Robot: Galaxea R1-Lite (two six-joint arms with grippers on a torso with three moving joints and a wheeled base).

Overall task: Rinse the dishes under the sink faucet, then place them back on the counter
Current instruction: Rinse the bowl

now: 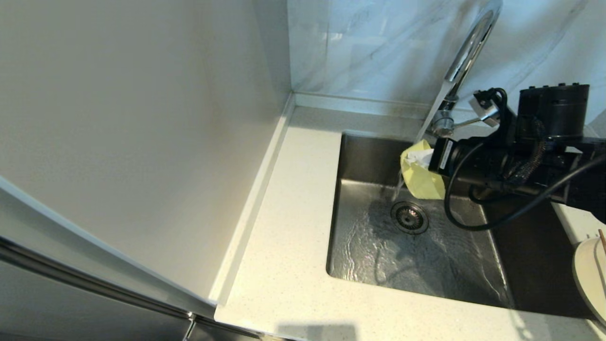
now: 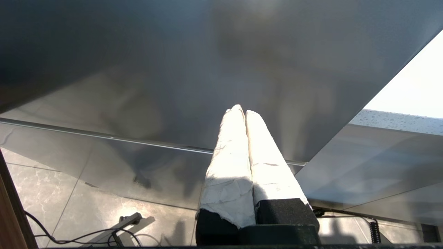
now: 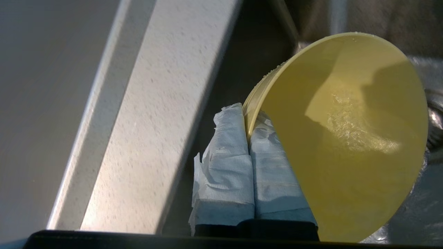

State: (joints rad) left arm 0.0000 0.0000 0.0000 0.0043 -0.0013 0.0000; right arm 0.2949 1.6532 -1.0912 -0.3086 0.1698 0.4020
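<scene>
From the head view, the right pincer (image 1: pixel 419 158) reaches in over the square brushed stainless steel sink (image 1: pixel 473 279) and holds the small pale yellow round bowl (image 1: pixel 421 177) tipped on its side under the tall chrome gooseneck faucet (image 1: pixel 466 52). Water runs off the bowl onto the round strainer drain (image 1: pixel 409 217) just below it. Beyond the sink's right edge, a larger off-white round plate (image 1: pixel 589 274) sits on the off-white speckled worktop (image 1: pixel 284 265), with a thin brown wooden chopstick (image 1: pixel 602 235) over it.

In the left wrist view, the left pincer (image 2: pixel 240 110) hangs parked away from the sink — its white-wrapped fingers (image 2: pixel 228 155) pressed together on nothing.

The right wrist view shows the padded fingers (image 3: pixel 228 162) pinching the bowl's rim, one inside the wall and one outside, with water glistening in the hollow. The bowl looks light and stiff but wet and slick, so the rim pinch — deep over the wall — seems the surest hold.
</scene>
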